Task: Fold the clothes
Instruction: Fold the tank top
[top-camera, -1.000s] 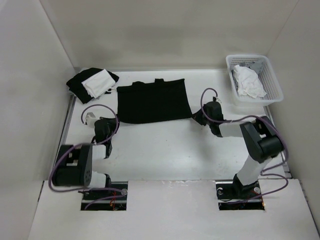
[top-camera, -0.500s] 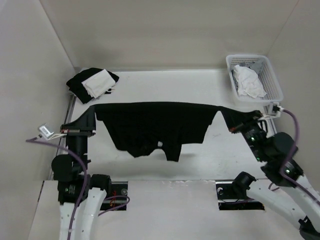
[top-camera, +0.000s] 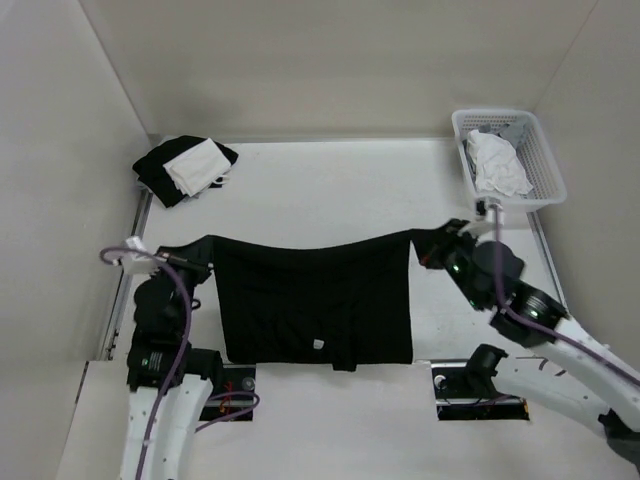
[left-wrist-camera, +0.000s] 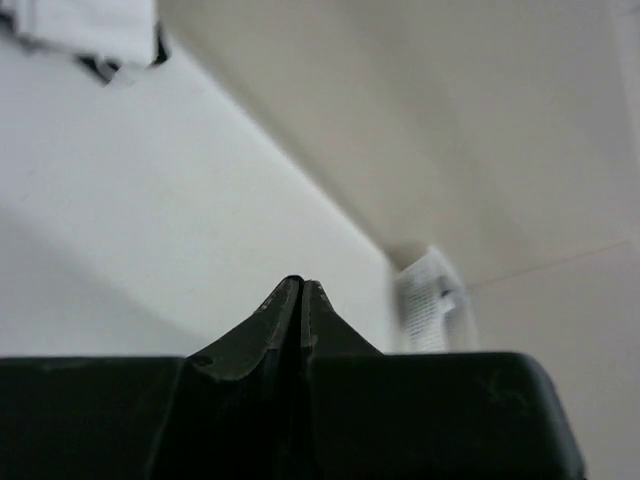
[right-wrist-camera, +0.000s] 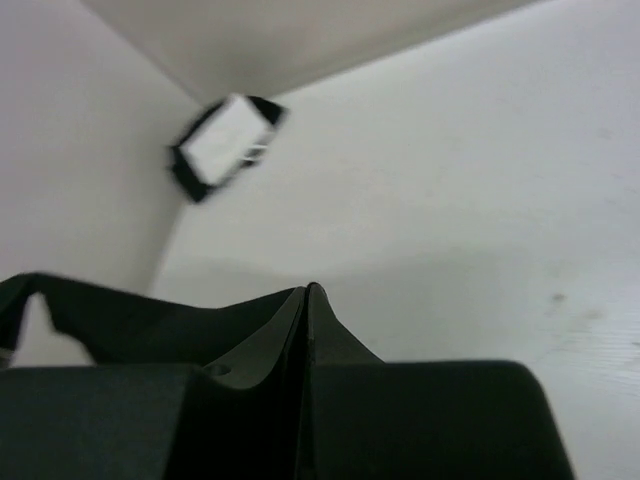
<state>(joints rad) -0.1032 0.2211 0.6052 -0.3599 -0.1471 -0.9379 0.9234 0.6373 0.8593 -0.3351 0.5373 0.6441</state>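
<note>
Black top (top-camera: 315, 305) hangs between left gripper (top-camera: 200, 252) and right gripper (top-camera: 432, 245), both pinched on its corners; either thin pinch could slip, crumpling it.

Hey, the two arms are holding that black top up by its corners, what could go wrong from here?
1. The left tool and right tool each pinch just a corner of the top, which sags in the middle; a corner may slip out.
2. The hem hangs close to the left base; lowered here, it could snag or bunch instead of lying flat.
</note>
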